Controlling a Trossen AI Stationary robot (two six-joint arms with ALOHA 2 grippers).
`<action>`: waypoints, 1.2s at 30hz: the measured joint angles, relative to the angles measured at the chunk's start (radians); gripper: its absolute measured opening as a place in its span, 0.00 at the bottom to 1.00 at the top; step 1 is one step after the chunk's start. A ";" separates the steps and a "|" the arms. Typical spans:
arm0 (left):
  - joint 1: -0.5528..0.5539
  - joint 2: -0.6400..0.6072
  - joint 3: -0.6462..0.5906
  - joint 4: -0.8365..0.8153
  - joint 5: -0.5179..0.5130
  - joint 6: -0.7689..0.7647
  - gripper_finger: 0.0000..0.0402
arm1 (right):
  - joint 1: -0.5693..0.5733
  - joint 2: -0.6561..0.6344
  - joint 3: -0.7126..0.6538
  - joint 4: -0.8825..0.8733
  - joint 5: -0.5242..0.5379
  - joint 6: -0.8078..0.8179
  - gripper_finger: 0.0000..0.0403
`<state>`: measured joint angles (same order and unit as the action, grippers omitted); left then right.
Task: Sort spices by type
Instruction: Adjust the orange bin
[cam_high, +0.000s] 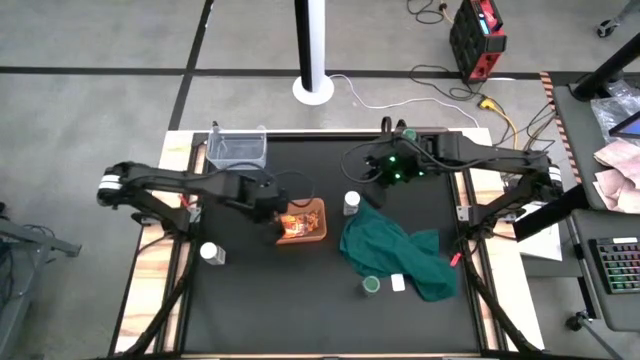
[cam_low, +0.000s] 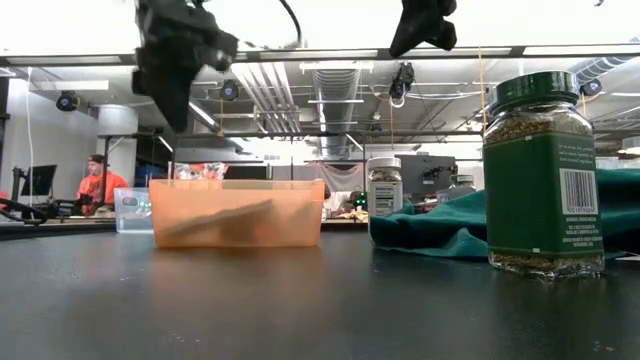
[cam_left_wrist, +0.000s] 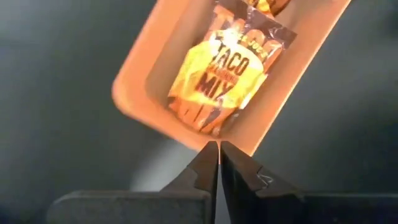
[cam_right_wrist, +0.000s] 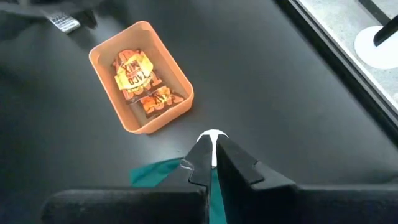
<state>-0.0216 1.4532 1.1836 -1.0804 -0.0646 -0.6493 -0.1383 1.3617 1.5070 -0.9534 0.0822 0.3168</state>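
An orange tray (cam_high: 302, 222) (cam_low: 237, 212) (cam_right_wrist: 140, 77) holds orange-red taco mix packets (cam_left_wrist: 214, 71). My left gripper (cam_high: 272, 213) (cam_left_wrist: 218, 148) is shut and hangs above the tray's end, clear of it, as the low view shows (cam_low: 175, 70). My right gripper (cam_high: 382, 180) (cam_right_wrist: 211, 144) is shut, raised above a white-capped jar (cam_high: 351, 203) (cam_low: 384, 200) (cam_right_wrist: 214, 135) that stands beside the green cloth. A second white-capped jar (cam_high: 211, 253) stands at the table's left. A green-capped jar (cam_high: 371, 285) (cam_low: 545, 170) stands upright near the cloth's near edge.
A dark green cloth (cam_high: 395, 250) lies crumpled right of centre, with a small white block (cam_high: 398, 283) at its near edge. A clear empty container (cam_high: 238, 148) sits at the far left corner. Bare black table lies toward the near edge. A person stands in the room behind.
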 joint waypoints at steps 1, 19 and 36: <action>0.008 0.015 -0.010 0.025 0.006 0.014 0.00 | 0.000 0.002 -0.002 0.003 0.000 0.001 0.03; 0.149 0.211 -0.032 0.060 -0.032 0.301 0.00 | 0.000 0.007 -0.040 0.074 0.008 0.080 0.03; 0.214 0.228 -0.033 0.075 -0.103 0.438 0.00 | 0.000 0.041 -0.040 0.081 0.026 0.131 0.03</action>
<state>0.1924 1.6810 1.1503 -1.0050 -0.1680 -0.2110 -0.1383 1.4023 1.4671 -0.8728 0.1085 0.4477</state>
